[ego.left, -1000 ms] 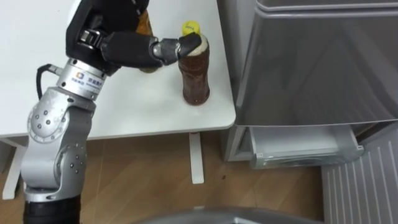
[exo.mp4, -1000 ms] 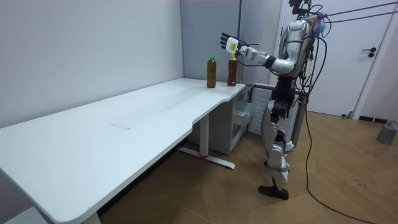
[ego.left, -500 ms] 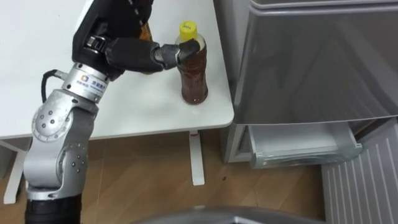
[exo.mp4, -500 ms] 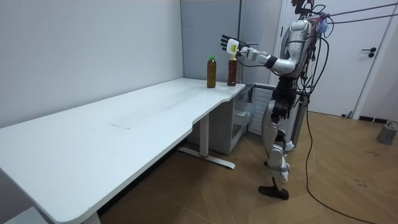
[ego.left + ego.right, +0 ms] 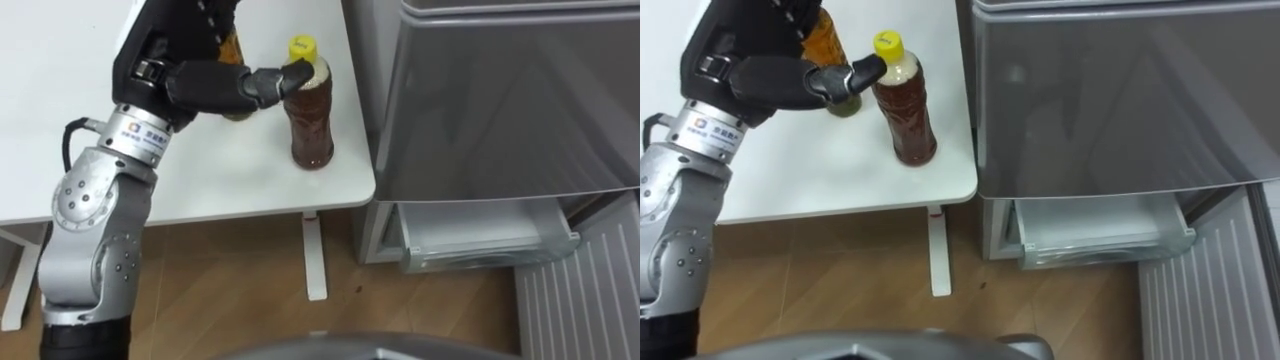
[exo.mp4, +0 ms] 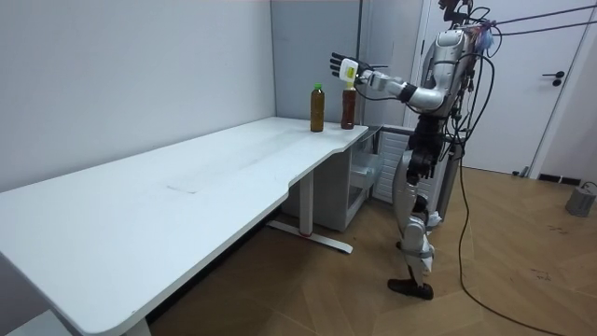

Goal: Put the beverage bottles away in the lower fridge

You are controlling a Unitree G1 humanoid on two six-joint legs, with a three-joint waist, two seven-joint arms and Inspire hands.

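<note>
No legible text, apparently.

Left hand [image 5: 205, 85] hides most of rear bottle [image 5: 234, 45].

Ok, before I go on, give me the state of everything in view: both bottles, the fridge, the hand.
Yellow-capped bottle: upright near the corner of the table, cap on, thumb tip at its neck.
Green-capped bottle: upright on the table, cap on, partly behind the hand in the eye views.
Left hand: open, not closed round the bottle.
Upper fridge door: shut.
Lower fridge drawer: pulled out.
</note>
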